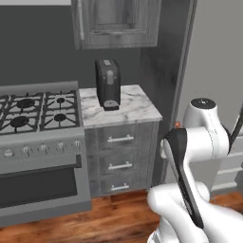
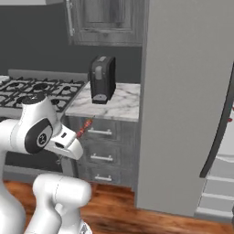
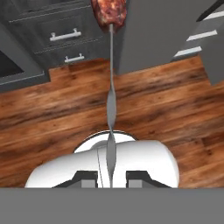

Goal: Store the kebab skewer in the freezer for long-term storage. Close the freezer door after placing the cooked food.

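**Skewer in hand, freezer not yet reached**

The hand (image 3: 111,177) is clamped on the kebab skewer (image 3: 111,87), its meaty end pointing away over the wooden floor (image 3: 52,109) toward the drawers (image 3: 65,35). This looks like the carry step. The freezer door (image 2: 219,132) seems ajar at the right edge, though little of it shows. Next, the arm must swing right and reach in to a shelf (image 3: 194,37).

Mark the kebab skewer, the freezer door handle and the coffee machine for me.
kebab skewer (image 3: 111,98): hand view, on the silvery shaft below the meat.
freezer door handle (image 2: 220,132): right base view, on the dark curved bar.
coffee machine (image 1: 108,83): left base view, on its dark front.
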Motion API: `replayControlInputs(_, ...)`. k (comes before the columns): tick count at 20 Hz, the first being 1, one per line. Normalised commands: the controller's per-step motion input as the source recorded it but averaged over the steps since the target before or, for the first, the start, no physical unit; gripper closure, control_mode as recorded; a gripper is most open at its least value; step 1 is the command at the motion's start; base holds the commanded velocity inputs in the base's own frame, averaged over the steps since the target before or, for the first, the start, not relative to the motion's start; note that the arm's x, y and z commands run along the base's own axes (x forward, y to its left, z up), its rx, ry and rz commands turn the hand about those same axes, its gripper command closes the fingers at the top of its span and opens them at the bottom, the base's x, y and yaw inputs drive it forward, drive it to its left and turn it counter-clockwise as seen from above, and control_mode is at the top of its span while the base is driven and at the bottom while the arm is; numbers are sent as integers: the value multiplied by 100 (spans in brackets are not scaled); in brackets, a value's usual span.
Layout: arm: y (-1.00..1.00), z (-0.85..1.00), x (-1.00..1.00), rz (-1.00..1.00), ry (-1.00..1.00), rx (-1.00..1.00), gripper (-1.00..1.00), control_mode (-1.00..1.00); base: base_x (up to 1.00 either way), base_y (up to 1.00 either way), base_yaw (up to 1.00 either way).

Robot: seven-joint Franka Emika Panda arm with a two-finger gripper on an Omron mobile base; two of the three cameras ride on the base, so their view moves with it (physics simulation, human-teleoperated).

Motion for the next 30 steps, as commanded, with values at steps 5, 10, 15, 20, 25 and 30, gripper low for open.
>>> replayControlInputs(5,0,0,0,0,0,0,100,100,-44,-35,-15)
replayControlInputs(10,0,0,0,0,0,0,100,100,-23,-58,-21)
replayControlInputs(15,0,0,0,0,0,0,100,100,0,-66,-25)
replayControlInputs(20,0,0,0,0,0,0,100,100,0,-64,-26)
replayControlInputs(25,0,0,0,0,0,0,100,100,0,-56,-24)
replayControlInputs(30,0,0,0,0,0,0,100,100,7,-61,-18)
